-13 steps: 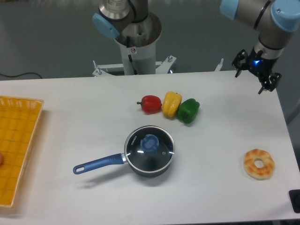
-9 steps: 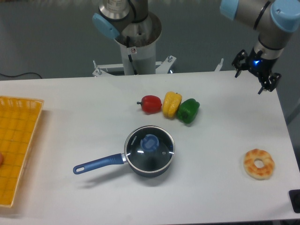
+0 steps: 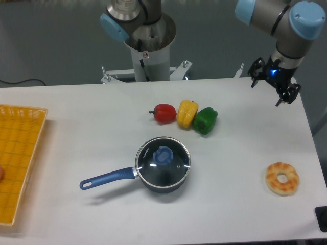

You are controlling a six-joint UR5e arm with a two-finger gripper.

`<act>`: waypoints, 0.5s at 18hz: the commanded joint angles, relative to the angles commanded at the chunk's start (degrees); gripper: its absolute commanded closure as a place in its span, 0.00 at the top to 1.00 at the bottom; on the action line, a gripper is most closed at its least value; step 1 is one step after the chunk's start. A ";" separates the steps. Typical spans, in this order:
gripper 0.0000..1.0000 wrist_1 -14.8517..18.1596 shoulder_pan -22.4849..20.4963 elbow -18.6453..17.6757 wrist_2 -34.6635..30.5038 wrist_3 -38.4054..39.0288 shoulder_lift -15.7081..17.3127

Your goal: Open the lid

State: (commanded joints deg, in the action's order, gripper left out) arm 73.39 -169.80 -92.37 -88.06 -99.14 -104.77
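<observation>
The lid (image 3: pixel 163 160), a round glass disc with a metal rim and a blue knob, lies flat on the dark blue saucepan (image 3: pixel 153 172) near the table's middle front. The pan's long handle points left. My gripper (image 3: pixel 270 88) hangs open over the table's far right corner, well away from the lid, with nothing between its fingers.
Red (image 3: pixel 164 113), yellow (image 3: pixel 187 113) and green (image 3: pixel 205 120) peppers sit in a row behind the pan. A doughnut-shaped bun (image 3: pixel 282 178) lies at front right. A yellow basket (image 3: pixel 19 153) stands at the left edge. The robot base (image 3: pixel 148 51) is behind.
My gripper has shifted slightly left at the far right corner. The lid and pan have not moved.
</observation>
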 joint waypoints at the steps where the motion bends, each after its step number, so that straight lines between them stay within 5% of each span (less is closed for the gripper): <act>1: 1.00 0.00 0.09 -0.09 0.00 0.17 0.09; 9: 1.00 0.17 3.33 -1.58 -0.35 12.37 1.58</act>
State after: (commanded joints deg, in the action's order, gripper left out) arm 73.57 -166.47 -93.95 -88.42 -86.77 -103.19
